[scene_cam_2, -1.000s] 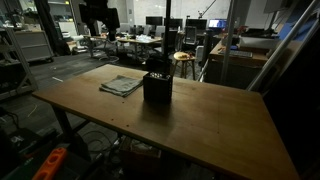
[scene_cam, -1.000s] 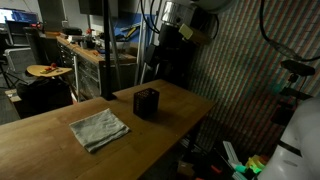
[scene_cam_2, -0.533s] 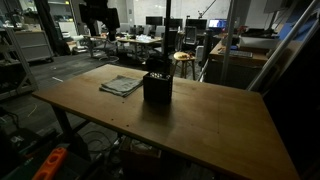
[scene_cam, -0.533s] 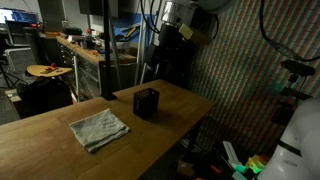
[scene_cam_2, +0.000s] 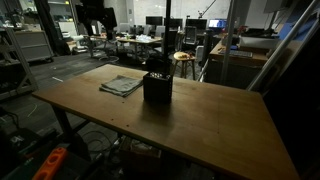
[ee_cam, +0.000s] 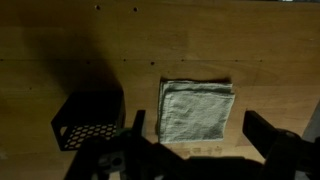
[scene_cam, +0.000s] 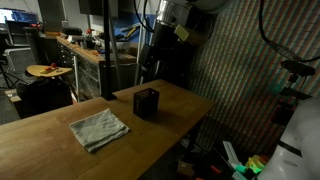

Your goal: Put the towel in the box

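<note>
A folded grey-green towel [scene_cam: 99,129] lies flat on the wooden table [scene_cam: 40,150]. It also shows in the other exterior view [scene_cam_2: 121,85] and in the wrist view [ee_cam: 195,108]. A small black perforated box [scene_cam: 146,102] [scene_cam_2: 157,87] [ee_cam: 88,118] stands upright and open-topped beside the towel, apart from it. My gripper [ee_cam: 198,135] hangs high above the table, over the towel's near edge. Its two dark fingers are spread wide and hold nothing. The arm [scene_cam: 160,40] reaches down from the top of an exterior view.
The table edge drops off towards cables and clutter on the floor [scene_cam: 235,160]. A black pole [scene_cam: 107,50] stands behind the table. Workbenches and a stool [scene_cam_2: 183,62] fill the dim room beyond.
The arm has shifted slightly at the top of the exterior view. The towel and the box have not moved.
</note>
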`<state>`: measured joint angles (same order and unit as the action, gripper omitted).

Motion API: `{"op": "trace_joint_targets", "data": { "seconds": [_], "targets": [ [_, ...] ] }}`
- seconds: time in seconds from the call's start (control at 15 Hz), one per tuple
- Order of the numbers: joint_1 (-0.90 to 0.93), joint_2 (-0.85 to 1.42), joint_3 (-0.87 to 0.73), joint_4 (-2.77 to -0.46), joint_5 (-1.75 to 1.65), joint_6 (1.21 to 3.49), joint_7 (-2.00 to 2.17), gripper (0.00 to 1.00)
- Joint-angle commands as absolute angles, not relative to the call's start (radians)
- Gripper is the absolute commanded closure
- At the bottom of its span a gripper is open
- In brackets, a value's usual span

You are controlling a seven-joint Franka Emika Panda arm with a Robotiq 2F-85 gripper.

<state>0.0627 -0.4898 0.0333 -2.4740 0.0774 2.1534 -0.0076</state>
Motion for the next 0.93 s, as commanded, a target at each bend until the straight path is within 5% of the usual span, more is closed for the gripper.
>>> {"op": "trace_joint_targets", "data": {
  "seconds": [0.0, 0.87],
  "targets": [
    [0.080, -0.499, 0.079, -2.474, 0.039, 2.243, -0.009, 0.00],
    [0.129, -0.261, 0.236, -2.262, -0.117, 2.496, 0.012, 0.00]
  ]
}}
